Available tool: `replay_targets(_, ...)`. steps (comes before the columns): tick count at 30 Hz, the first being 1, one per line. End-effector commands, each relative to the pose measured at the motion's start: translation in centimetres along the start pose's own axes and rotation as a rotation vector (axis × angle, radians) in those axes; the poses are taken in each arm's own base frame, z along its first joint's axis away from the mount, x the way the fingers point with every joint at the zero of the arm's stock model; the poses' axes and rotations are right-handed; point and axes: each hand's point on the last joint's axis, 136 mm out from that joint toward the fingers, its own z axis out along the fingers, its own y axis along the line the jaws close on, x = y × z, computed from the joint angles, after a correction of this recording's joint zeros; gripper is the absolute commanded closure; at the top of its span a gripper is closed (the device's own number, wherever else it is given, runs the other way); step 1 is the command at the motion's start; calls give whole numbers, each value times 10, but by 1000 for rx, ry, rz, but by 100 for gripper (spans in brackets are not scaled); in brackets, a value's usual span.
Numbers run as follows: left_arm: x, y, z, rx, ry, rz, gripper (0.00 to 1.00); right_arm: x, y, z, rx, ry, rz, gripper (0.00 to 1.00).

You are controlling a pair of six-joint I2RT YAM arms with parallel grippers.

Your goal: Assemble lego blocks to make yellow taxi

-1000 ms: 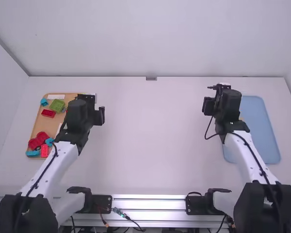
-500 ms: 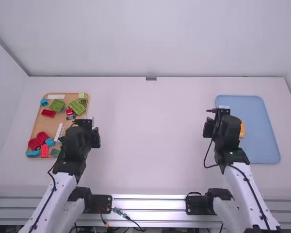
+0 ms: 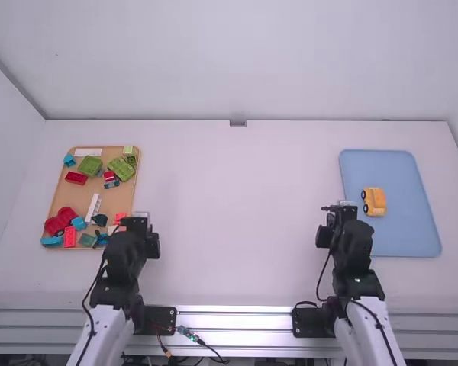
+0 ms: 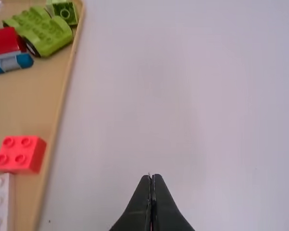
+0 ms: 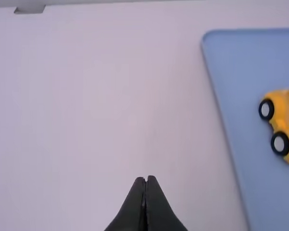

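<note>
Partly cut off, yellow car (image 5: 288, 121), right wrist view

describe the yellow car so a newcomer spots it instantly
Find the blue tray on the right of the white table. The car, with black wheels, is toward its left edge. Its yellow colour separates it from the red, green and blue blocks on the tan tray.
</note>
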Motion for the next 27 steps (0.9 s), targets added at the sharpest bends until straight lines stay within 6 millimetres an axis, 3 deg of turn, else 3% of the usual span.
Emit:
replay_targets(1,-2,-2,-1,9,-33,8,100,15,1,0,-2,0,3,100)
replay_targets(7,-25,-2,-9,9,-138,7,100,40,1,1,-2,-11,3,100)
replay_targets(27,-76,-2,-39,10,-395,6,100,-21,1,-26,-2,-303,-2,100)
